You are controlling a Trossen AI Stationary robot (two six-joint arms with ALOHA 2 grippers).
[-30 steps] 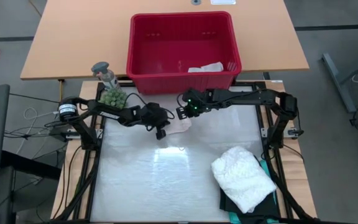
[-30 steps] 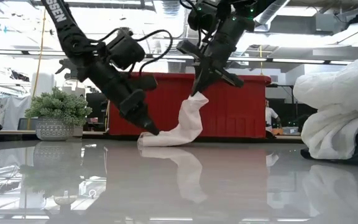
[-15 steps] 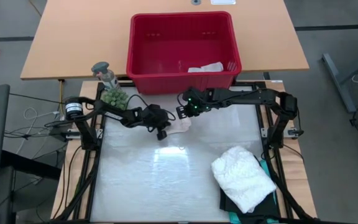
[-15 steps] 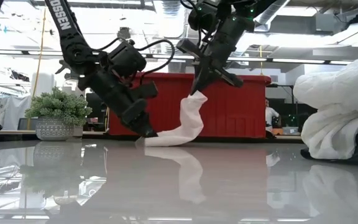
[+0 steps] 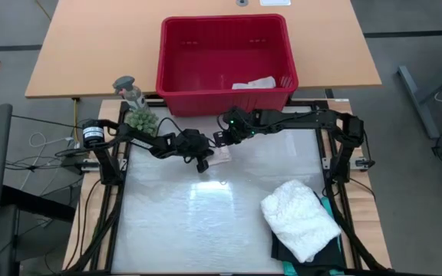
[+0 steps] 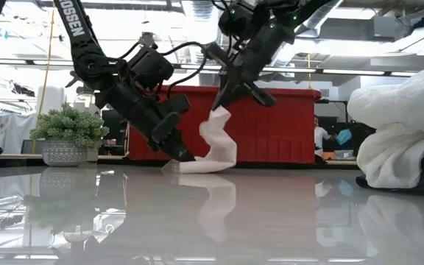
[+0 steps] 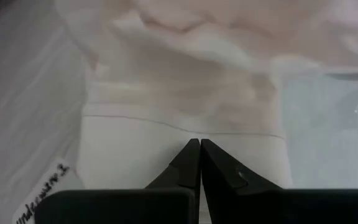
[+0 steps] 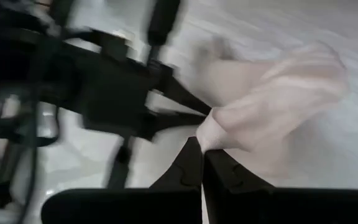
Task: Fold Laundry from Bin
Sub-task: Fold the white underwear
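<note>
The left gripper, clamped, pins one end of the small white soft cloth to the glossy table while the right gripper, above it, pinches the other end aloft, apparently to fold it over.

Open counter spreads in front of the red bin. Both arms crowd just before the bin; a white garment pile blocks the front-right.
</note>
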